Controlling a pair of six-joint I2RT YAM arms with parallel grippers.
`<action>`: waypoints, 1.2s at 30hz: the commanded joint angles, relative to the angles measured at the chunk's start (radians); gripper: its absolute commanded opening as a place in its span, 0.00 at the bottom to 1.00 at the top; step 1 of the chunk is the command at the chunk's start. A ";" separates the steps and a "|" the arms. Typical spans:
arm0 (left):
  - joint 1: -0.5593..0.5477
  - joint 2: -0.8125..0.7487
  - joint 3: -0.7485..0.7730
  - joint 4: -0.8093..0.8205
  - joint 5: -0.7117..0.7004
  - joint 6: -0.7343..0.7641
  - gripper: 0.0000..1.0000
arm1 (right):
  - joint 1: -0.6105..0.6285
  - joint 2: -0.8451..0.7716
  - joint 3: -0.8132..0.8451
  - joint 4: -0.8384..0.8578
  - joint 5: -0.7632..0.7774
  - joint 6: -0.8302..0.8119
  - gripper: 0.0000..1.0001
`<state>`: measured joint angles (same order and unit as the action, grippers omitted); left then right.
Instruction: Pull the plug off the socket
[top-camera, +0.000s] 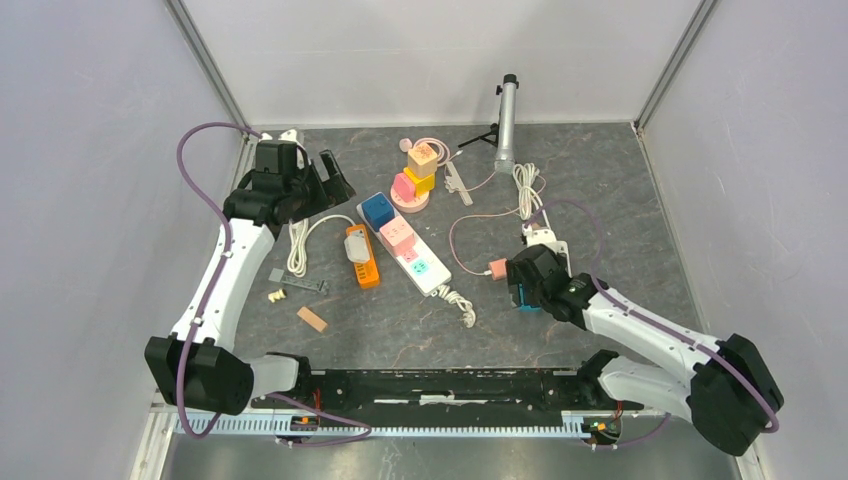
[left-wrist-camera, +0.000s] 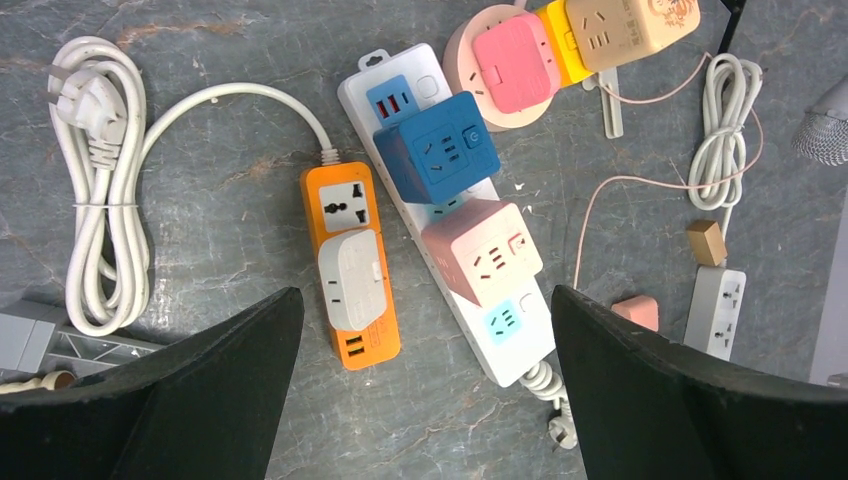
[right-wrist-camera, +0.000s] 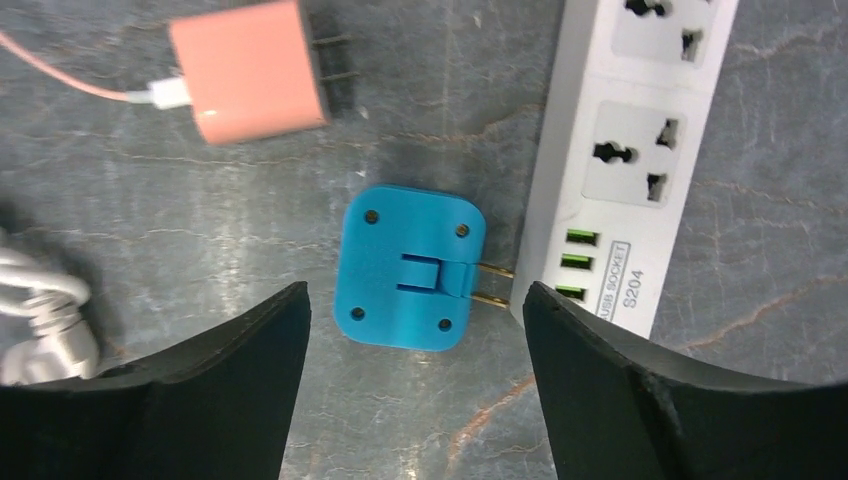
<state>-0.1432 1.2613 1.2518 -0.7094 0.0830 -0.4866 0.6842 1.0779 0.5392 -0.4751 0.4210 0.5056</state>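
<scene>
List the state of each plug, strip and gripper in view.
Blue plug: unplugged, lying flat, prongs bare.
Pink charger: unplugged, cable attached.
Short white strip: visible sockets empty.
Orange strip: white adapter plugged in, one socket free.
Long white strip: blue cube and pink cube plugged in.
Left gripper: open, empty.
Right gripper: open, straddling the blue plug, not touching.
</scene>
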 joint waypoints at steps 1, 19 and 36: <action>0.006 -0.017 0.011 0.004 0.032 0.054 1.00 | -0.005 -0.061 0.070 0.075 -0.088 -0.072 0.83; 0.007 -0.036 -0.078 0.004 0.075 -0.046 1.00 | 0.084 0.265 0.443 0.499 -0.435 -0.194 0.98; 0.011 0.103 -0.117 0.131 0.128 -0.151 0.96 | 0.185 0.790 0.887 0.318 -0.408 -0.314 0.98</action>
<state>-0.1402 1.3235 1.1114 -0.6479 0.2184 -0.5888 0.8692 1.8305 1.3617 -0.1474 0.0990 0.2367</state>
